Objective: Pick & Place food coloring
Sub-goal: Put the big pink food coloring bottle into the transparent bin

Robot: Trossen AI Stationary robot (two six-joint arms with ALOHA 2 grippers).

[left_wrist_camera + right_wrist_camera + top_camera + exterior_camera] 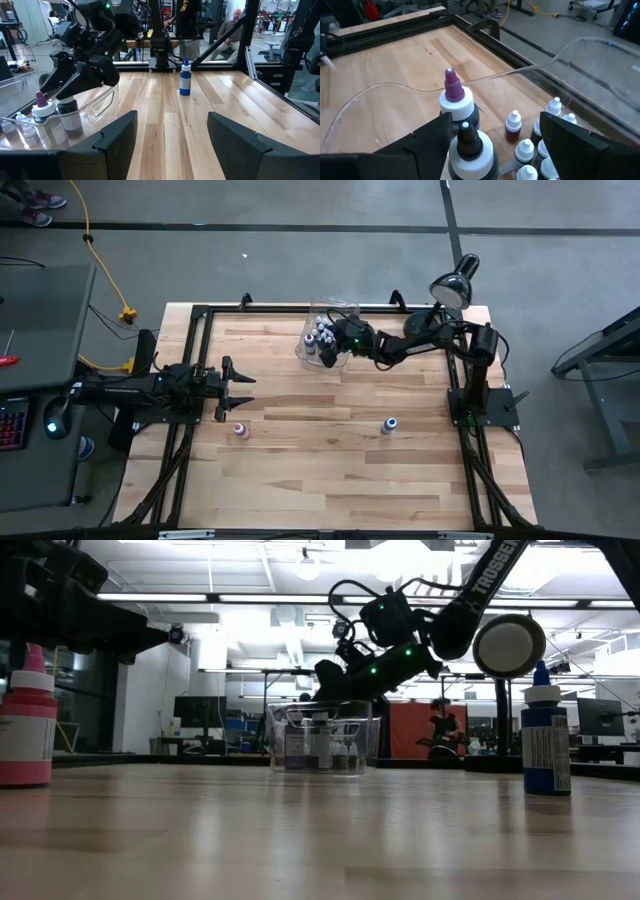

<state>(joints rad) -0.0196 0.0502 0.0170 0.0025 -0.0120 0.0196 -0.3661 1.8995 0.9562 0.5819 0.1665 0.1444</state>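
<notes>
A clear plastic bin (306,340) near the far edge holds several tiny food coloring bottles (520,135) with whitish caps, standing upright. My right gripper (495,117) is open, reaching down into the bin (320,735). Its fingers stand on either side of a purple-tipped bottle (454,95) and a dark-tipped bottle (467,145). A pink bottle (240,429) and a blue bottle (389,425) stand upright on the table's near half. My left gripper (243,390) is open and waits at the left side, above and just beyond the pink bottle. My right gripper has one finger (430,142) close against the dark-tipped bottle's cap (475,150), coming slanting down from the table's right. I cannot tell whether it touches. The other finger (570,145) stands clear of that bottle.
A black desk lamp (455,285) stands at the far right corner. A black frame (200,315) runs around the table edge. The wooden top between the pink bottle (27,720) and the blue bottle (545,735) is bare. People sit in the room beyond.
</notes>
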